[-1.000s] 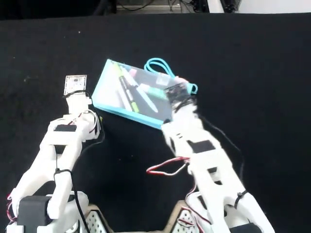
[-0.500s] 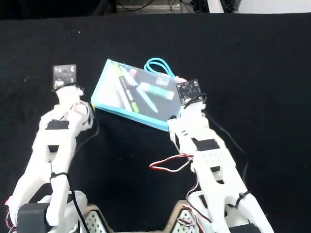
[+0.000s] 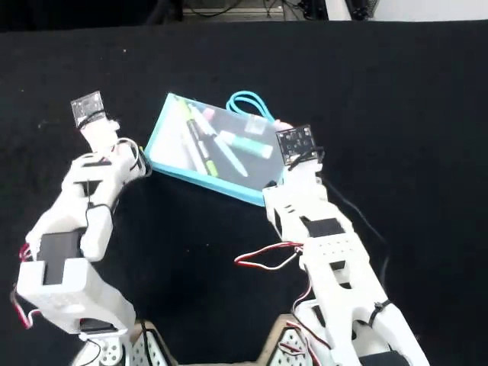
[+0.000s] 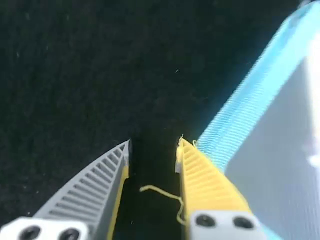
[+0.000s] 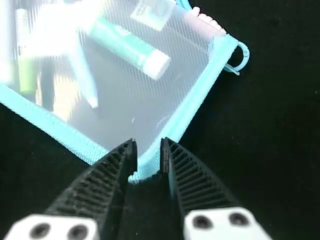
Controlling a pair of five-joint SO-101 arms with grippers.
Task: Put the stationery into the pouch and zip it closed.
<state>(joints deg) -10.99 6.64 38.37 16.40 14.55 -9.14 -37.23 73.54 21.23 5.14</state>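
Note:
The pouch [image 3: 213, 149] is a clear mesh bag with a teal border, lying flat at the table's middle. Inside it lie several pens [image 3: 194, 137] and a green glue stick [image 3: 248, 145]. My right gripper [image 3: 268, 191] is at the pouch's near right corner. In the right wrist view its black fingers [image 5: 115, 170] are shut on the teal corner of the pouch [image 5: 140, 100], with the glue stick [image 5: 127, 47] showing through the mesh. My left gripper [image 4: 152, 147] stands open beside the pouch's teal edge [image 4: 260, 100], with nothing between its fingers. From above, the left gripper [image 3: 139, 164] is off the pouch's left corner.
A teal cord loop [image 3: 248, 103] lies at the pouch's far side, and a small teal ring [image 5: 240, 55] hangs off its corner. The black table cloth [image 3: 396, 114] spreads wide to the right and far side. A red wire [image 3: 259, 263] hangs from the right arm.
The left arm has moved toward the far side, still beside the pouch's left edge. The right arm shifted slightly right at first, then held still. The pouch has stayed in place.

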